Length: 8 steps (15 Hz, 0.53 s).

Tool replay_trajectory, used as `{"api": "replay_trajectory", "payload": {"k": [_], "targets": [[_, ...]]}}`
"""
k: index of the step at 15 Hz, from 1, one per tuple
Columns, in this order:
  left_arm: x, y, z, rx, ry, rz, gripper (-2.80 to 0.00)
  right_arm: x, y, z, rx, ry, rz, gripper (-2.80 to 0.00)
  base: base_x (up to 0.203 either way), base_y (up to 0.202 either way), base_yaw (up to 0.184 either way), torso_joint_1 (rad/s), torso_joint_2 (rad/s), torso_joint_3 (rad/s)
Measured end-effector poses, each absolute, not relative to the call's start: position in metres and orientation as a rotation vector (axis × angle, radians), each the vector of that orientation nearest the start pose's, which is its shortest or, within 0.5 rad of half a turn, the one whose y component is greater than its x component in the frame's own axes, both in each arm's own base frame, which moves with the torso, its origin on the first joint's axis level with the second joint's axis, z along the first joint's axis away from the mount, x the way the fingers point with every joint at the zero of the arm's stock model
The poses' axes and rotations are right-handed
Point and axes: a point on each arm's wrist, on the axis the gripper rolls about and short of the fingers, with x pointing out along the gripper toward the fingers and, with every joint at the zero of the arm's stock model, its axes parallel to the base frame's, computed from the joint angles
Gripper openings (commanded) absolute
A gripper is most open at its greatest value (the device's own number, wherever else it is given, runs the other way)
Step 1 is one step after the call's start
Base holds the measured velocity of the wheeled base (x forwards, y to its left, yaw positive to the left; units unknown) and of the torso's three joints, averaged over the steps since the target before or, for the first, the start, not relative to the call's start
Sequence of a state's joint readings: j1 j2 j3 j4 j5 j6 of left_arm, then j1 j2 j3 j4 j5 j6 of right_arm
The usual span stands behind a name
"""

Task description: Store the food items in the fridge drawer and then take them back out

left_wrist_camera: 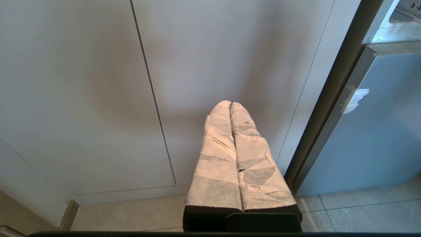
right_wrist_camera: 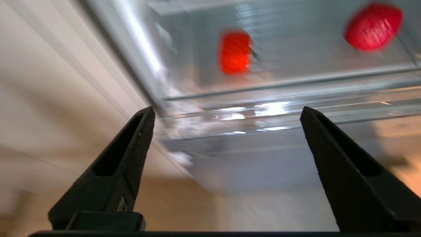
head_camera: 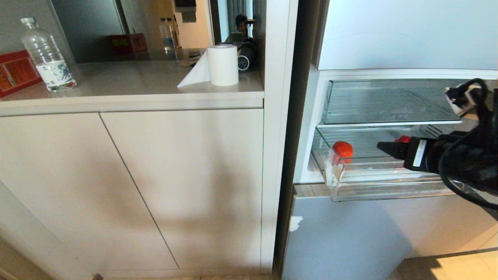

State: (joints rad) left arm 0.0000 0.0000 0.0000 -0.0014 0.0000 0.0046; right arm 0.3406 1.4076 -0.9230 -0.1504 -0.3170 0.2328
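The fridge drawer is a clear bin, pulled out of the open fridge. One red food item lies near the drawer's left end. A second food item peeks out behind my right gripper, which hovers level over the drawer's right half. In the right wrist view both food items lie inside the drawer, beyond its front lip. The right gripper is open and empty. My left gripper, with white-wrapped fingers, is shut on nothing and parked facing a cabinet door.
A similar clear bin sits above the drawer, and a pale blue fridge front lies below it. Left of the fridge, a counter above cabinet doors carries a water bottle, a paper roll and a red box.
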Motion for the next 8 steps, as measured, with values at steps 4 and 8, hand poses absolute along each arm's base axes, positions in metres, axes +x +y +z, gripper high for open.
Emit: {"api": "replay_trajectory", "payload": {"k": [4, 8], "targets": [[-0.023, 0.000, 0.076, 0.005, -0.001, 0.000, -2.80, 0.291, 0.068, 0.241, 0.029, 0.411, -0.093, 0.00, 0.000, 0.000, 0.000, 0.000, 0.00, 0.000], [-0.023, 0.000, 0.076, 0.005, -0.001, 0.000, -2.80, 0.330, 0.053, 0.245, -0.072, 0.515, -0.094, 0.00, 0.000, 0.000, 0.000, 0.000, 0.00, 0.000]]}}
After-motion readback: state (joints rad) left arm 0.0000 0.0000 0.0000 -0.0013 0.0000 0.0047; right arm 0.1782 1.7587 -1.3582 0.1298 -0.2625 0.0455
